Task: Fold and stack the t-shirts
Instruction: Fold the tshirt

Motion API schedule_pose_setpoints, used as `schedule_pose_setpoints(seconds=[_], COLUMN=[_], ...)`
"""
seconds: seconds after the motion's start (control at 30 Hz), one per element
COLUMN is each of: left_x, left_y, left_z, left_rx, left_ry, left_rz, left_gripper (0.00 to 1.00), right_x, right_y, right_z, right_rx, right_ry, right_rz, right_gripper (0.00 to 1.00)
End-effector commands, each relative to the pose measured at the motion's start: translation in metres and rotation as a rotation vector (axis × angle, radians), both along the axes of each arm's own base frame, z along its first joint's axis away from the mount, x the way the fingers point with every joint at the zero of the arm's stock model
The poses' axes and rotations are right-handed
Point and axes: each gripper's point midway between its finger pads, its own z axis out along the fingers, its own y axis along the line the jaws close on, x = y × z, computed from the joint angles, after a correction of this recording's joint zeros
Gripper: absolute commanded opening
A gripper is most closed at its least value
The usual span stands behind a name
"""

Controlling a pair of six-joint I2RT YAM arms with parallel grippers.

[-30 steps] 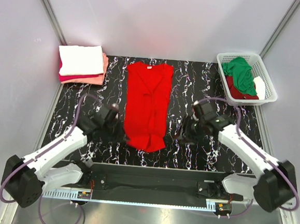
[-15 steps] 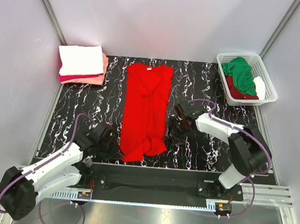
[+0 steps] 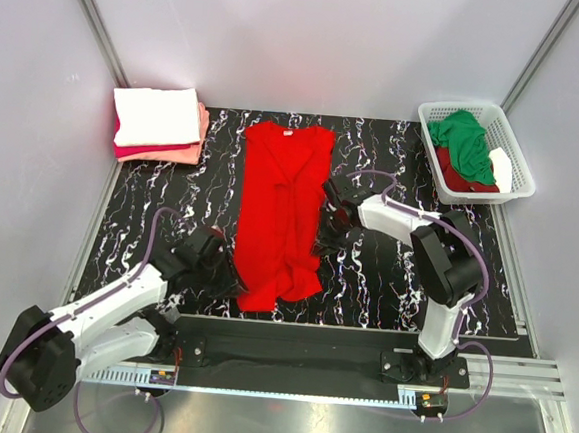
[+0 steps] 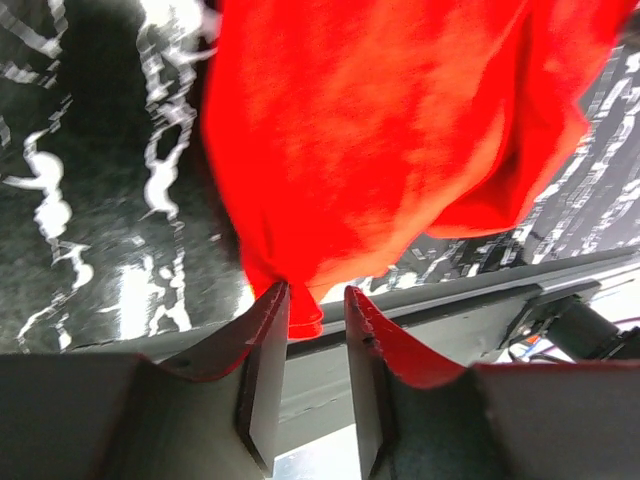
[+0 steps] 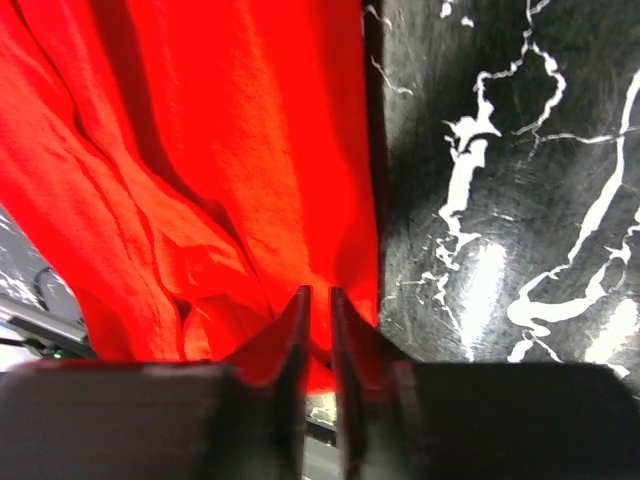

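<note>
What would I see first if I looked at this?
The bright red t-shirt, stretched down the middle of the black table, with the left gripper and right gripper at its sides. Next, the folded stack at the far left corner and the white basket far right.

The table has a black top with white marble veining. A white plastic lattice basket sits at its 1 o'clock corner. Plain grey wall panels enclose the cell from 9 through 3 o'clock. A metal rail runs along 6 o'clock.
</note>
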Motion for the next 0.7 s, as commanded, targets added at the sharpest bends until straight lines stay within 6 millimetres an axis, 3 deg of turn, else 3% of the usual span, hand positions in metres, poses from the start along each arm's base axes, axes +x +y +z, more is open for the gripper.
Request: schedule_pose_setpoints(seconds=[0.0, 0.1, 0.23, 0.27, 0.3, 0.33, 0.37, 0.43, 0.47, 0.57, 0.67], left_x=[0.023, 0.028, 0.034, 0.036, 0.037, 0.036, 0.037, 0.035, 0.035, 0.029, 0.023], left_y=[-0.017, -0.022, -0.027, -0.027, -0.028, -0.029, -0.028, -0.027, -0.026, -0.024, -0.022], left_z=[0.027, 0.036, 0.052, 0.054, 0.058, 0.058, 0.058, 0.055, 0.053, 0.044, 0.034], left_rx=[-0.061, -0.073, -0.092, -0.095, -0.1, -0.1, -0.098, -0.094, -0.091, -0.091, -0.101], left_ry=[-0.097, -0.113, -0.136, -0.142, -0.147, -0.148, -0.148, -0.141, -0.14, -0.126, -0.108], left_rz=[-0.022, -0.033, -0.039, -0.038, -0.039, -0.041, -0.041, -0.041, -0.041, -0.037, -0.026], left_gripper=[0.32, 0.26, 0.23, 0.24, 0.24, 0.24, 0.24, 0.24, 0.24, 0.24, 0.24], right_x=[-0.003, -0.002, -0.01, -0.018, -0.026, -0.038, -0.054, -0.07, -0.087, -0.11, -0.114], right_y=[0.005, 0.002, -0.021, -0.027, -0.031, -0.029, -0.034, -0.031, -0.032, -0.022, -0.01], right_z=[0.01, 0.015, 0.034, 0.035, 0.035, 0.043, 0.036, 0.043, 0.034, 0.03, 0.021], right_rx=[0.021, 0.046, 0.022, 0.008, 0.003, 0.04, 0.04, 0.084, 0.078, 0.116, 0.13], right_ry=[-0.005, -0.004, -0.032, -0.028, -0.011, 0.011, 0.058, 0.06, 0.105, 0.138, 0.155], right_rz=[0.052, 0.042, 0.026, 0.041, 0.043, 0.06, 0.053, 0.053, 0.035, 0.022, 0.022], right_gripper=[0.16, 0.0, 0.01, 0.08, 0.4, 0.51, 0.59, 0.64, 0.65, 0.66, 0.65])
